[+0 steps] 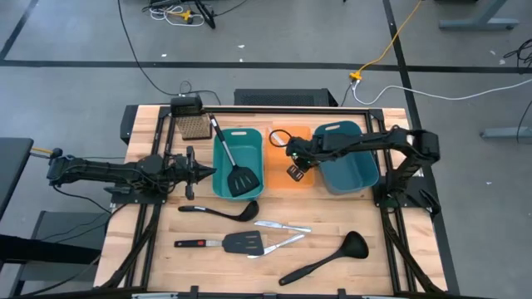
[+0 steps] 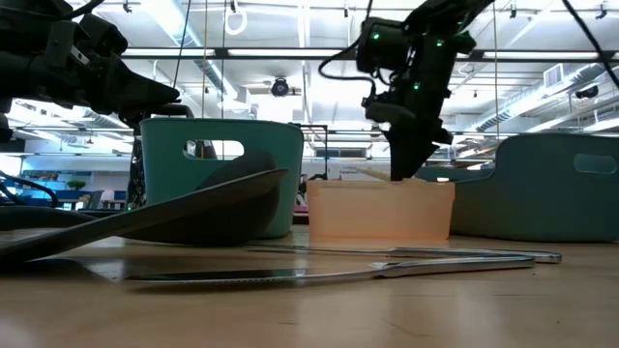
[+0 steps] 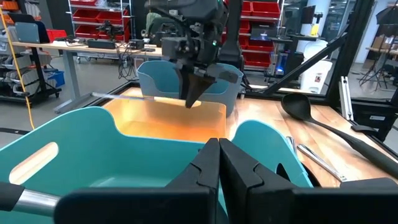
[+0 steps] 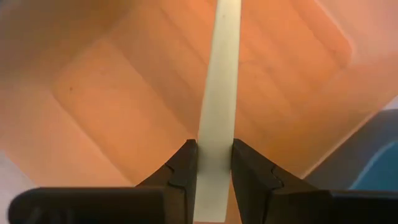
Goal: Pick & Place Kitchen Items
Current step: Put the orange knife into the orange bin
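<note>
right gripper (image 4: pixel 214 163): we see it hang over the orange bin (image 1: pixel 287 178), fingers pinched on a pale yellow knife handle (image 4: pixel 217 93) kept roughly level, likely to drop it inside.
left gripper (image 3: pixel 219 158): jaws closed and empty, waiting left of the orange bin beside the teal bin (image 1: pixel 223 170).
spatula (image 1: pixel 237 170): already placed in that teal bin.

Premises: an industrial robotics lab or workshop, not a kitchen. The wooden desk (image 1: pixel 332 249) stands on a bare grey concrete floor (image 1: pixel 83 33) crossed by loose black, white and yellow cables (image 1: pixel 391 41). The low view shows a high open ceiling with exposed beams (image 2: pixel 290 53) and strip lighting. The left wrist view shows steel shelving stocked with red storage bins (image 3: pixel 99 12), a workbench (image 3: pixel 81 46) cluttered with equipment, and a white canister (image 3: pixel 314 71) beyond.
</note>
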Motion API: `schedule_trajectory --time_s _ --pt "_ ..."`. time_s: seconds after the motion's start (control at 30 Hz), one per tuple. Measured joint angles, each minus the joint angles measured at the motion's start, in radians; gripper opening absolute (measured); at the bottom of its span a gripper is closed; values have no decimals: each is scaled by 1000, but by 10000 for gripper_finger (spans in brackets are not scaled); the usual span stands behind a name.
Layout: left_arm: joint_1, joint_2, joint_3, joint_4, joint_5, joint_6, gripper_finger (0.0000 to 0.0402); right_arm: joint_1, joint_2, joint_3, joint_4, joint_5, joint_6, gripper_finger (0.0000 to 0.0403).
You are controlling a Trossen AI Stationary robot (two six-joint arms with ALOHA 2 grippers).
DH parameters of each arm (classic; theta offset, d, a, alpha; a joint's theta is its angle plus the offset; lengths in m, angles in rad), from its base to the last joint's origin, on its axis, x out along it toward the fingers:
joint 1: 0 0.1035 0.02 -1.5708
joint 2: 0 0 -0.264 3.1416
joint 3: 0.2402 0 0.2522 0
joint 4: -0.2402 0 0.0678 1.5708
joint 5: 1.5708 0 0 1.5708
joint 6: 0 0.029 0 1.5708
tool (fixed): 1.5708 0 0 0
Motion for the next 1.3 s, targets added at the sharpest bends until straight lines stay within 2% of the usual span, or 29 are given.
schedule_trajectory --time_s 0.13,0.3,0.67,0.77,1.03,1.3 --pt "0 0 0 0 0 0 9 1 59 79 -90 0 -2 83" --pt "0 0 0 0 0 0 9 -5 116 126 -101 -12 18 83" --pt "0 0 0 0 0 0 9 -8 142 130 -82 -18 130 83" --pt "0 0 0 0 0 -1 9 -1 142 130 -89 -55 130 83" --pt "0 0 0 0 0 0 9 2 146 130 -99 -61 130 83" --pt "0 0 0 0 0 0 9 3 245 129 -82 -74 130 83"
